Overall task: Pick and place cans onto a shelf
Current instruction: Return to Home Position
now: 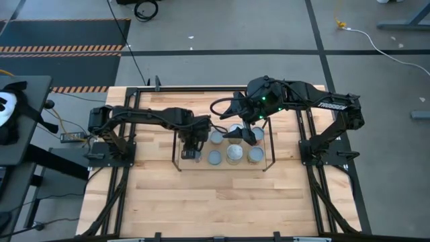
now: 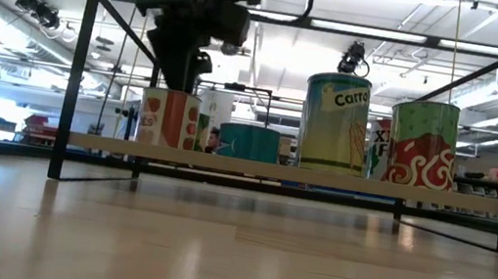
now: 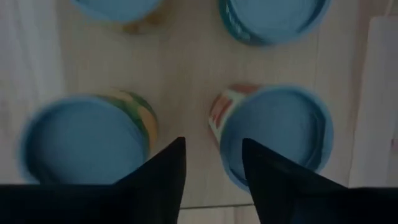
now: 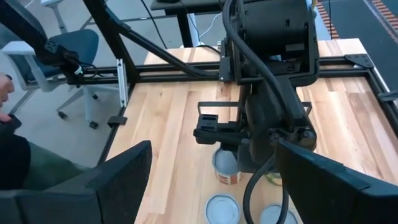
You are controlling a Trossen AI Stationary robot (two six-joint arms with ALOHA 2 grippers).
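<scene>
The cans [image 1: 234, 155] stood upright in two rows on the wood base of the shelf [image 2: 226, 163], which sat at the middle of the table [image 1: 201, 202]. The left gripper [image 1: 192, 146] hung over the shelf's left end, pointing straight down. Its fingers [image 3: 165, 177] were apart and clamped on nothing, and four blue can tops lay below them. From table height, the red-and-white can [image 2: 168, 118] stood directly under that gripper, with the teal can [image 2: 249, 141], the carrot can [image 2: 334, 123] and the red-and-green can [image 2: 421, 144] along the shelf beside it. The right gripper [image 4: 214, 149] hovered above the back of the shelf, its fingers spread wide and empty
</scene>
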